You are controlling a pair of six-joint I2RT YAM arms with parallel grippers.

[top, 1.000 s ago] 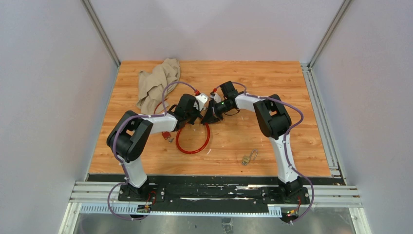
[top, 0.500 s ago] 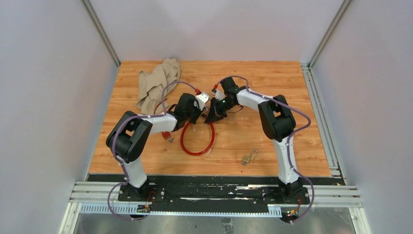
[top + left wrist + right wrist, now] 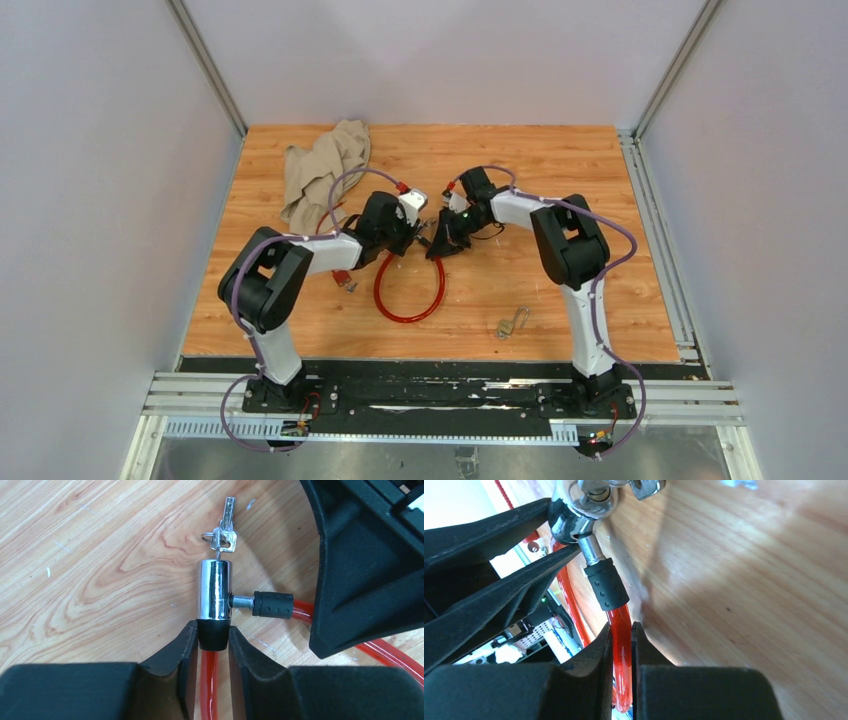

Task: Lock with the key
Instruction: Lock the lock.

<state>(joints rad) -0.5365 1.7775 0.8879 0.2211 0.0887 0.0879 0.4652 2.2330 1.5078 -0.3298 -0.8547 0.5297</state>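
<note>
In the left wrist view my left gripper point(image 3: 213, 630) is shut on the black base of a chrome lock barrel point(image 3: 215, 592), which is held above the wood. The small silver key point(image 3: 223, 532), on its ring, sticks out of the barrel's far end. A metal pin with a black ribbed sleeve point(image 3: 272, 605) meets the side of the barrel. My right gripper point(image 3: 621, 630) is shut on the red cable point(image 3: 620, 622) just behind that sleeve point(image 3: 606, 587). From above, both grippers meet at mid-table, left gripper point(image 3: 415, 232) and right gripper point(image 3: 437, 243), with the red cable loop point(image 3: 410, 290) lying in front of them.
A crumpled beige cloth point(image 3: 320, 170) lies at the back left. A small brass padlock point(image 3: 510, 323) lies near the front edge, right of centre. A short red loop with a tag point(image 3: 342, 278) lies beside the left forearm. Grey walls enclose the wooden table point(image 3: 560, 170).
The right arm's wrist has swung and its gripper has shifted slightly right and nearer, dragging the red loop to the right. The left arm has barely moved.
</note>
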